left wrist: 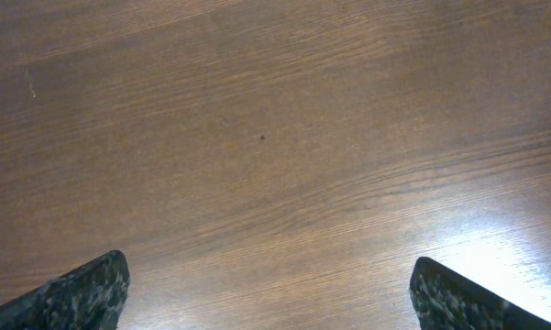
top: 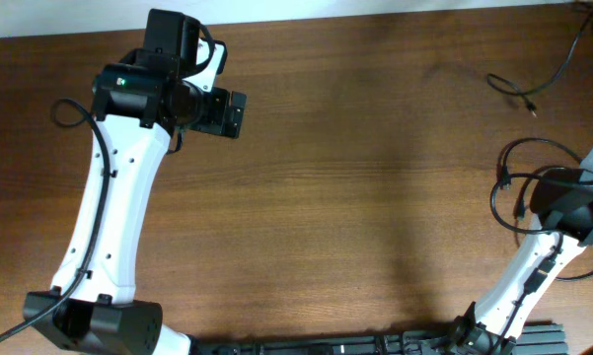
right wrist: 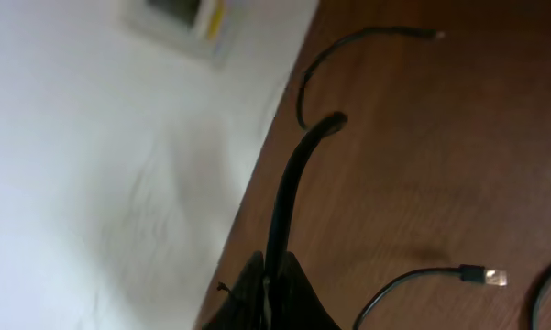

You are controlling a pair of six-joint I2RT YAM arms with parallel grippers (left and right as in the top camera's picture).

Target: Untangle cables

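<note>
Found the cables (top: 521, 182) looped at the right edge of the tabletop (top: 355, 197), with one strand (top: 513, 87) lying apart toward the far corner. Saw one cable (right wrist: 289, 183) clenched in the right pincer (right wrist: 273, 280), a plug end (right wrist: 481, 274) resting nearby. Saw the left pincer (left wrist: 270, 307) released, fingers spread wide above the wood, well apart from the cables.

Table (top: 375, 177) middle open for passage; cables (top: 507, 180) crowd right edge; left arm (top: 118, 197) spans left side.

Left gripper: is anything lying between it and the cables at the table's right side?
No. In the overhead view, only bare wooden table separates the left gripper from the cables.
</note>
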